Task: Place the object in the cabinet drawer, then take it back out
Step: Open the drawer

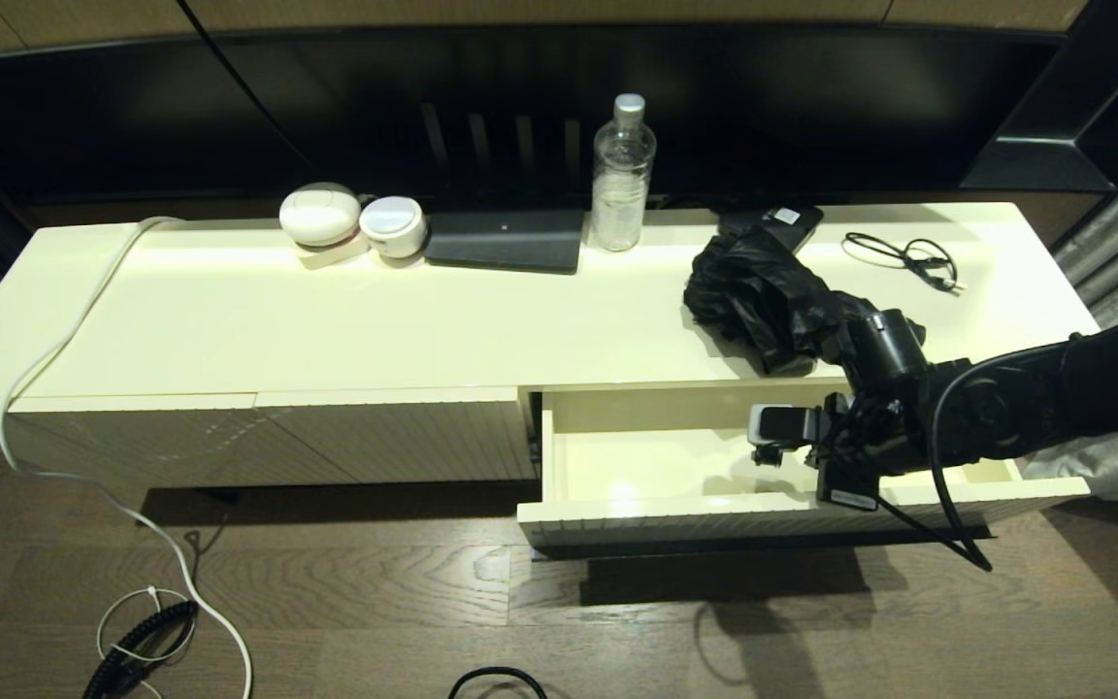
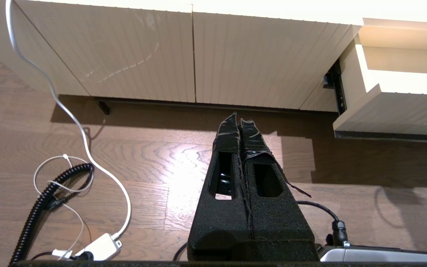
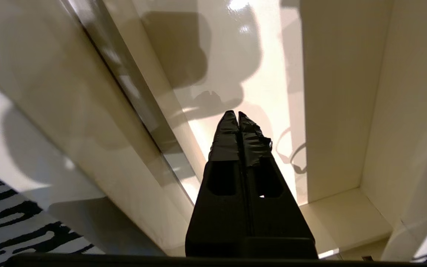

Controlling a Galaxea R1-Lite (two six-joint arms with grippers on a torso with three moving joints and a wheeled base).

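Umbrella [image 1: 763,296] lies on the bench [image 1: 326,311]. Right gripper [image 3: 237,115], fingers pressed together and empty, hangs over the open drawer [image 1: 637,510].

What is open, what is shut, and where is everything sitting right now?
Cabinet drawer: pulled open, nothing seen inside.
Umbrella: folded, loose, lying on the cabinet top behind the drawer.
Right gripper: shut, empty, over the open drawer.
Left gripper: shut, empty, low over the floor.
Water bottle: upright, capped.
Ribbed panels left of the drawer: shut.
Black cable loop: lying loose on the top.
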